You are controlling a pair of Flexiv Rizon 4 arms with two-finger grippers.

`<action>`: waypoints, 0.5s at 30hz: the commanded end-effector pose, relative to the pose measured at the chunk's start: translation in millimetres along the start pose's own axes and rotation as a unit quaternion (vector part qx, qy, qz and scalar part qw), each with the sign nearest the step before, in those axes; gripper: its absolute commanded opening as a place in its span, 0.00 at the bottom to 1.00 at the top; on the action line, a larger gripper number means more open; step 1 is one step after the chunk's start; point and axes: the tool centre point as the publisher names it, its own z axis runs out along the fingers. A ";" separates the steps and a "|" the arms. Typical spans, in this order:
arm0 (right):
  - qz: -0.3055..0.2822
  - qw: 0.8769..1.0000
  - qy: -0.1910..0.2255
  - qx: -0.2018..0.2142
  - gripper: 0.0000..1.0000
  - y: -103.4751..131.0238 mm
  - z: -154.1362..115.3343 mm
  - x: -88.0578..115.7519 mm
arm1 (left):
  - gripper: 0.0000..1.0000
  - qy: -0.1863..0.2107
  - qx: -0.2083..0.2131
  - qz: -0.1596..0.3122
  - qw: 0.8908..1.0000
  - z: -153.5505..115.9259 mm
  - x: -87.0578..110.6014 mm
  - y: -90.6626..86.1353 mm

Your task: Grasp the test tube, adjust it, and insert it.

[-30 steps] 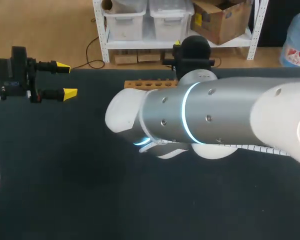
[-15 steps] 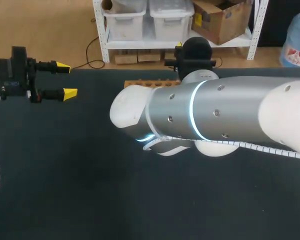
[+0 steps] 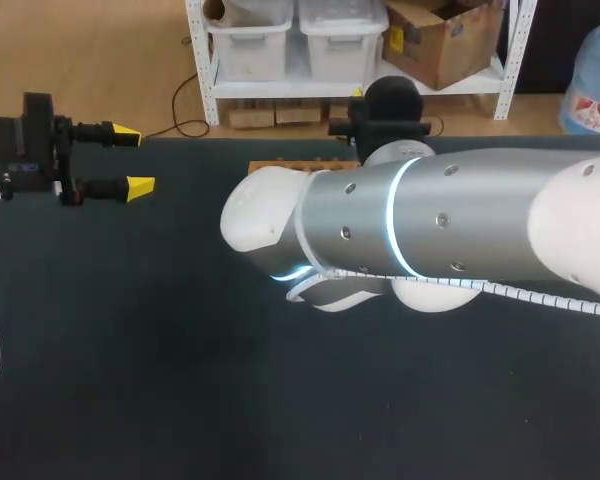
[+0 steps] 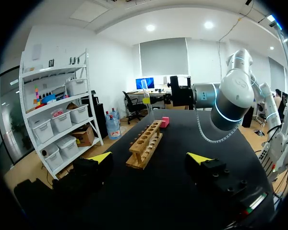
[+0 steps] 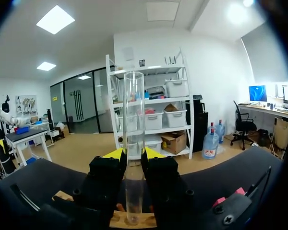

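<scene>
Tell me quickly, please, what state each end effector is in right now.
Left end effector: open, holding nothing.
Right end effector: closed on the upright test tube.

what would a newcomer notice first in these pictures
The big silver right arm stretches across the head view, hiding most of the wooden rack at the far edge of the table. In the right wrist view, the right gripper holds a clear test tube upright, its lower end over the rack. The left gripper hangs open at the table's left side.
</scene>
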 end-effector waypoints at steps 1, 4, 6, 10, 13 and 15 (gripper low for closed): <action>0.000 1.000 0.002 -0.002 0.00 -1.2 -0.3 0.7 | 1.00 -0.003 -0.002 0.002 1.000 -0.2 1.7 -0.6; 0.001 1.000 0.004 -0.003 0.00 -0.9 0.9 2.3 | 1.00 -0.003 -0.002 0.002 1.000 -0.2 1.7 -0.6; 0.002 1.000 0.005 -0.003 0.00 -0.7 1.2 3.0 | 1.00 -0.003 -0.002 0.002 1.000 -0.2 1.7 -0.6; 0.003 1.000 0.009 -0.005 0.00 0.7 -0.5 5.3 | 1.00 -0.003 -0.002 0.002 1.000 -0.2 1.7 -0.6; 0.003 1.000 0.015 -0.007 0.00 1.8 -2.6 9.3 | 1.00 -0.003 -0.002 0.002 1.000 -0.2 1.7 -0.6; 0.003 1.000 0.019 -0.007 0.00 2.4 -3.4 12.0 | 1.00 -0.003 -0.002 0.002 1.000 -0.2 1.7 -0.6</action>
